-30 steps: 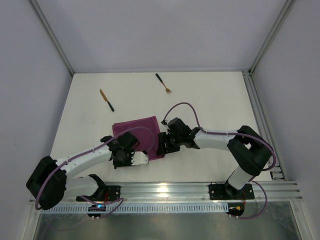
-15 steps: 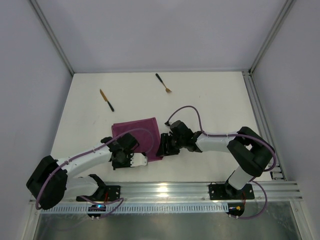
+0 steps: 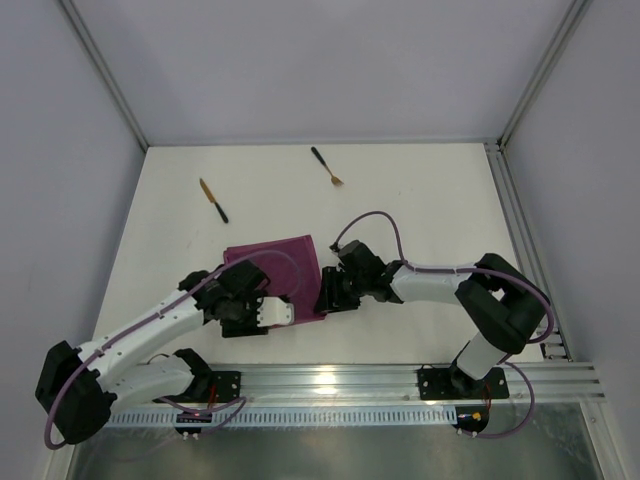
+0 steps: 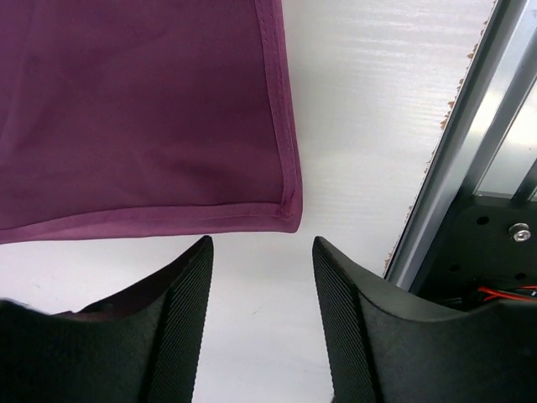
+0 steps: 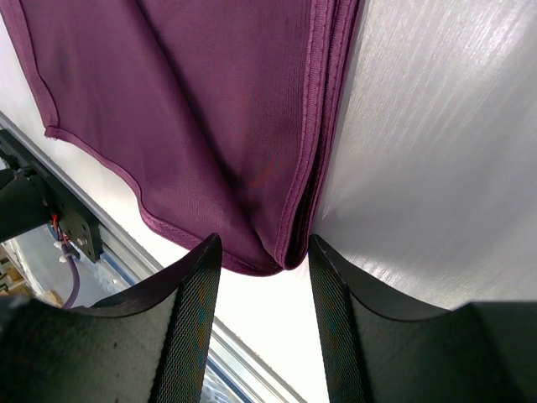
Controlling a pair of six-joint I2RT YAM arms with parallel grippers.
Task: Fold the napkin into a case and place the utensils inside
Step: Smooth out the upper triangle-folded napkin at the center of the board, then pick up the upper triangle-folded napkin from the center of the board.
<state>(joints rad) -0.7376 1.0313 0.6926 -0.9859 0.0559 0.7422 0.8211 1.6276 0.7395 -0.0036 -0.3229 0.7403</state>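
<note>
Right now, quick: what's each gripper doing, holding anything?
Left gripper: jaws open, holding nothing; napkin corner just ahead.
Right gripper: jaws open, the napkin's folded edge seen between them, not clamped.

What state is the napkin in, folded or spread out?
Folded: the napkin shows two hemmed edges stacked along one side in the right wrist view.

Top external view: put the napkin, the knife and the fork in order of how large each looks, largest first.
1. napkin: by far the largest, a broad cloth patch.
2. knife and fork: tied. Both are thin and look about equal in length, so they are not ranked against each other.
</note>
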